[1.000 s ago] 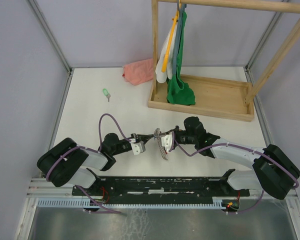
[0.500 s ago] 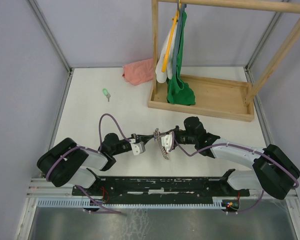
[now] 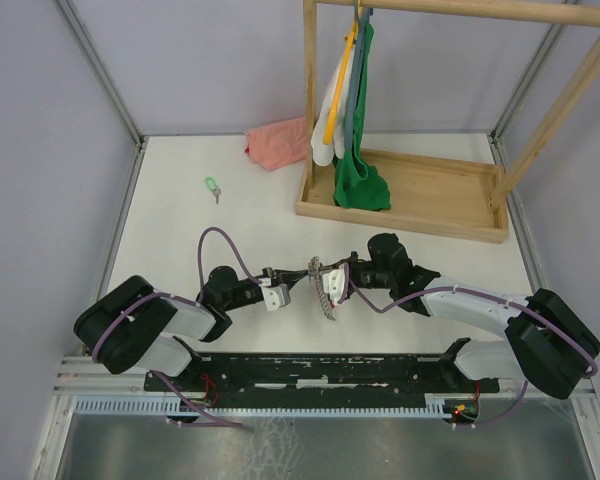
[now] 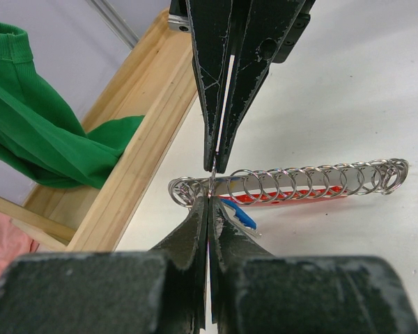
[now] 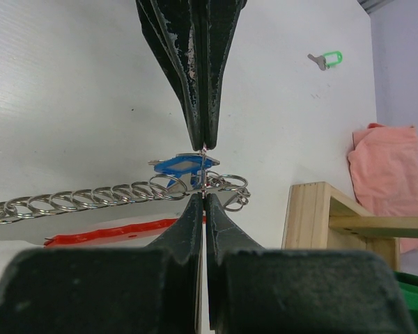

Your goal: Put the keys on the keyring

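Observation:
Both grippers meet tip to tip above the table's near middle, each shut on the end ring of the keyring [image 3: 327, 295]. In the left wrist view my left gripper [image 4: 210, 202] pinches the ring from below, and the right fingers [image 4: 226, 83] come in from above. The chain of rings [image 4: 313, 181] and the red strap [image 4: 279, 200] trail to the right. The blue key [image 4: 240, 216] hangs at the ring. In the right wrist view my right gripper [image 5: 204, 195] pinches the ring beside the blue key [image 5: 181, 165]. The green key [image 3: 213, 187] lies alone at the far left, and also shows in the right wrist view [image 5: 327, 60].
A wooden rack [image 3: 420, 195] with hanging green and white cloths stands at the back right, close behind the grippers. A pink cloth [image 3: 278, 143] lies at the back beside it. Walls enclose the table on three sides.
The hanging chain sways slightly. Both arms stay where they were, still pinching the ring.

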`<state>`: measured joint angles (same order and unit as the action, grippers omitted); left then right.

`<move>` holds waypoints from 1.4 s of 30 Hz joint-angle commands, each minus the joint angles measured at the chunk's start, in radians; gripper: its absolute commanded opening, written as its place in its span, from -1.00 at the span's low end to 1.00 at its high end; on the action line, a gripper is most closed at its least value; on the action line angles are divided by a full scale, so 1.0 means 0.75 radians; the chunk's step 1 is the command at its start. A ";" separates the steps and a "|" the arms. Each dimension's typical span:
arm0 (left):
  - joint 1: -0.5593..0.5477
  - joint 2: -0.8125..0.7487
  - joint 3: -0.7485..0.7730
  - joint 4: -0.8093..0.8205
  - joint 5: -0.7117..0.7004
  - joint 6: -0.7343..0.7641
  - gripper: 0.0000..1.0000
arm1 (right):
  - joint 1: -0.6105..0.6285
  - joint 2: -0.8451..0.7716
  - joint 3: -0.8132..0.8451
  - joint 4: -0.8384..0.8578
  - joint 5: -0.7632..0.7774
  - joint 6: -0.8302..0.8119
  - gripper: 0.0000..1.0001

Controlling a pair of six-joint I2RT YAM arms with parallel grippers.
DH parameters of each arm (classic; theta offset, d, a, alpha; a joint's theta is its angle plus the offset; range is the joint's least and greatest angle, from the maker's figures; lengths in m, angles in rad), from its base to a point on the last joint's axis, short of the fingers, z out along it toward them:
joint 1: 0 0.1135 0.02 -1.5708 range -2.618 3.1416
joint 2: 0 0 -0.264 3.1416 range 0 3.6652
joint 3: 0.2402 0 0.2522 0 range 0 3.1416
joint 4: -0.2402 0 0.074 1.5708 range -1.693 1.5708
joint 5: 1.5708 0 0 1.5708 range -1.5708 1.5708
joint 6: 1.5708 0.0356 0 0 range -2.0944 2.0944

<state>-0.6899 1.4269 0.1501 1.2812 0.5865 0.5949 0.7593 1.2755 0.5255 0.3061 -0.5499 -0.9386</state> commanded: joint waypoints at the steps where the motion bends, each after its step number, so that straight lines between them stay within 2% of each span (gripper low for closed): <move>1: -0.008 -0.015 0.017 0.071 0.042 -0.006 -0.95 | 0.006 -0.005 0.011 0.089 -0.050 0.016 -0.98; 20: -0.008 -0.069 -0.003 0.015 -0.017 0.027 -0.95 | 0.006 -0.047 0.000 0.030 0.003 -0.002 -0.98; 42: -0.008 -0.055 0.013 0.005 0.011 0.020 -0.95 | 0.007 -0.052 -0.006 0.052 -0.023 0.004 -0.98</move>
<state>-0.6926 1.3922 0.1501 1.2438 0.5793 0.5949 0.7593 1.2610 0.5186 0.2951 -0.5419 -0.9390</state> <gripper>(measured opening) 0.033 0.016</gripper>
